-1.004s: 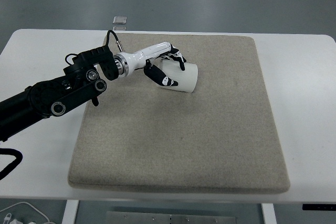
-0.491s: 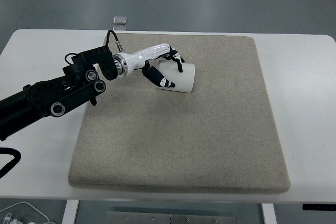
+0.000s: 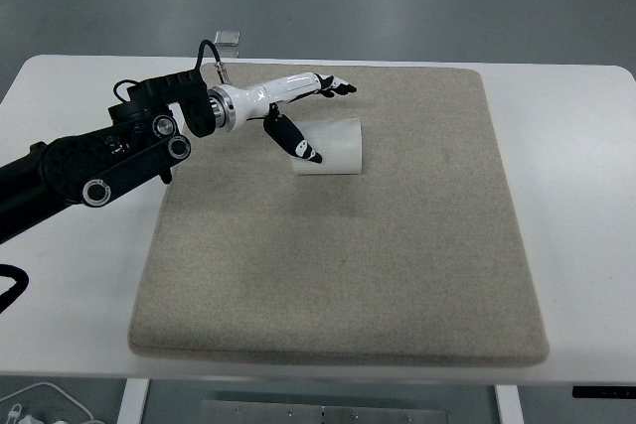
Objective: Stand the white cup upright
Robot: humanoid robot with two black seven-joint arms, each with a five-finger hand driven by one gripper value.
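In the upper middle of the frame the white cup (image 3: pixel 330 145) lies on its side on the beige mat (image 3: pixel 338 235), just right of and below the left hand (image 3: pixel 298 106), whose fingers are spread and released, thumb against its left side.

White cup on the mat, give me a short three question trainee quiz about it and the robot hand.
1. True or false: the white cup stands upright on the beige mat.
2. Which best describes the left robot hand? A) clamped around the cup B) fingers spread, above and beside the cup C) resting flat on the table
3. Fill in: the mat lies on a ____ table.

Key: 1 false, it lies on its side; 2 B; 3 white.
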